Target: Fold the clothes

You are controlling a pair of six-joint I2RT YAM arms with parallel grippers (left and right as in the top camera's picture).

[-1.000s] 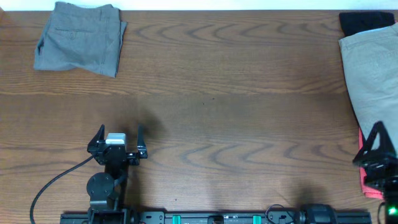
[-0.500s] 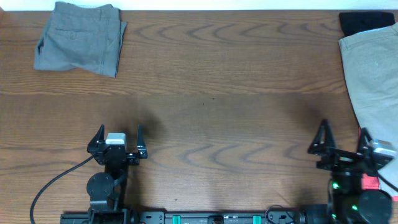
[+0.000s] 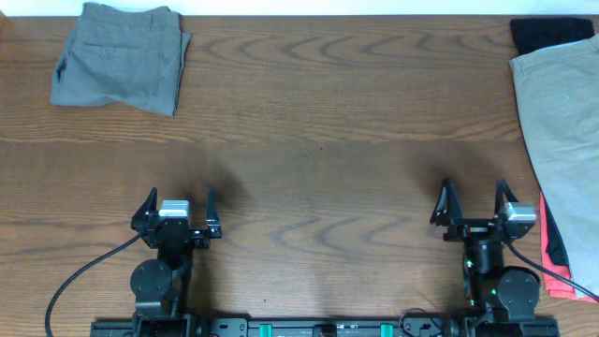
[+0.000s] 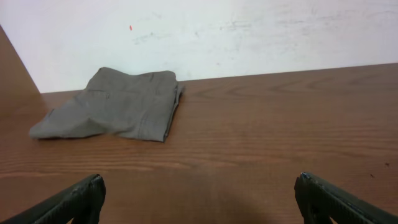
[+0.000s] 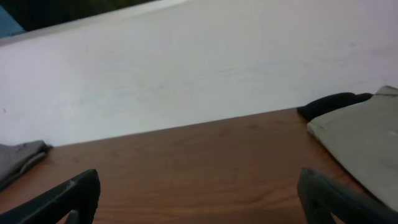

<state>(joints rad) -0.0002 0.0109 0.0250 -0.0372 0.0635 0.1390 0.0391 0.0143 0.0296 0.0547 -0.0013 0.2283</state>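
- While your left tool and right tool are resting spread, grey shorts are lying far left.
- Khaki shorts are lying far right.

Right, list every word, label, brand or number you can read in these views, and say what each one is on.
None can be read. The folded grey woven shorts, the light khaki cloth and the brown wooden table show no legible lettering.

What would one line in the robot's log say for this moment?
left hand open, empty | right hand open, empty | grey shorts folded, far left corner | khaki shorts unfolded, right edge
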